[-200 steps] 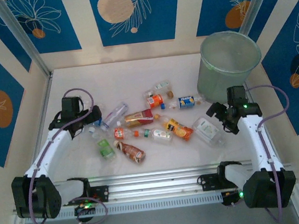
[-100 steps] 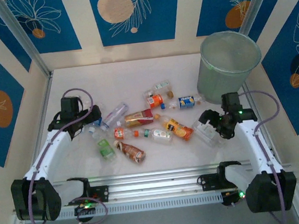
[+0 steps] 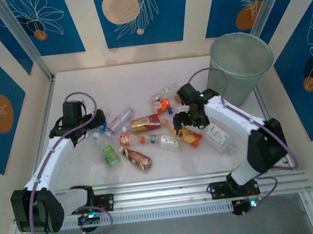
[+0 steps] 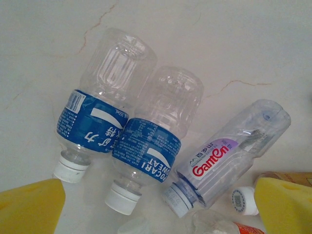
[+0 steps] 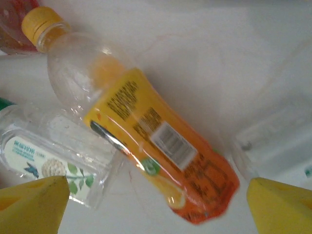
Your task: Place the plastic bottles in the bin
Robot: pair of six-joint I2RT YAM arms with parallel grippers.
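Several plastic bottles lie scattered mid-table. My right gripper (image 3: 185,123) hovers open over an orange-labelled bottle (image 3: 188,136). In the right wrist view that yellow-capped bottle (image 5: 161,146) lies slantwise between the spread yellow fingertips (image 5: 31,204), untouched by my right gripper (image 5: 156,210). My left gripper (image 3: 98,124) is open at the left end of the pile. Its wrist view has two blue-labelled bottles (image 4: 148,146) and a clear white-labelled bottle (image 4: 229,151) ahead of the left gripper (image 4: 156,214). The grey-green bin (image 3: 240,66) stands upright at the back right.
A flattened clear bottle (image 3: 219,136) lies right of the orange one, and a clear leaf-printed bottle (image 5: 53,161) lies to its left. A brown bottle (image 3: 137,158) and a green one (image 3: 110,155) sit nearest the front rail (image 3: 163,188). Walls close in on both sides.
My right arm has swung left from beside the bin to above the orange bottle in the middle of the pile. The left arm has stayed put.
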